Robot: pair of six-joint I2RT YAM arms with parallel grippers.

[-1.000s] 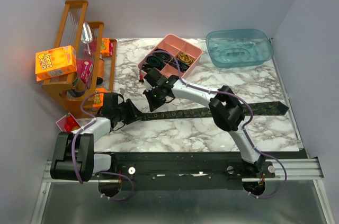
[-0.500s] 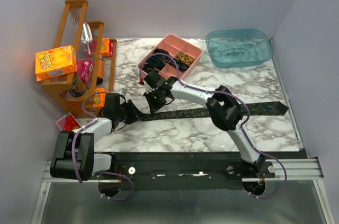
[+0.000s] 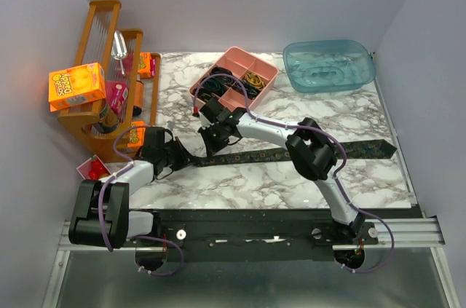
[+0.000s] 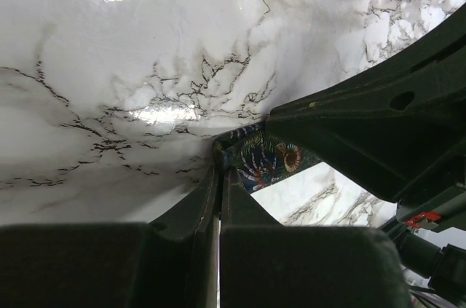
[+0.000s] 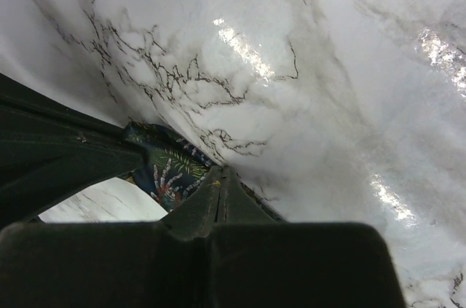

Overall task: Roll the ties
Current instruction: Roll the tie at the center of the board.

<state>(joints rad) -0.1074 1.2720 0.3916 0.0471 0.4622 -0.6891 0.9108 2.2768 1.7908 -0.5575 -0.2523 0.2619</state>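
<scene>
Top external view: shows a single dark, speckled tie (image 3: pixel 306 154) laid flat across the marble surface (image 3: pixel 291 186), running from left of centre out to the right, pointed wide end near the right edge, narrow end at the left between the two hands. Finds the left hand (image 3: pixel 188 156) low on the surface at that narrow end, reaching in from the left, and the right hand (image 3: pixel 216 140) just behind it, coming down from the far side onto the same stretch of fabric. From the left wrist: fingers (image 4: pixel 195 210) pressed together with only a hairline slit, tips right at the edge of the tie's end, apparently nipping the fabric there; dark body of the other hand just beyond, over the leafy print. From the right wrist: fingers (image 5: pixel 195 215) fully closed, tips down where fabric meets marble; impossible to tell whether any cloth is caught between them. Farther back on the surface: a pink tray (image 3: pixel 231 51) of band loops (image 3: pixel 218 81), a clear blue tub (image 3: pixel 328 43) at the far right, a wooden rack (image 3: pixel 105 4) with an orange box (image 3: pixel 76 85) at the left, none touching the tie.
</scene>
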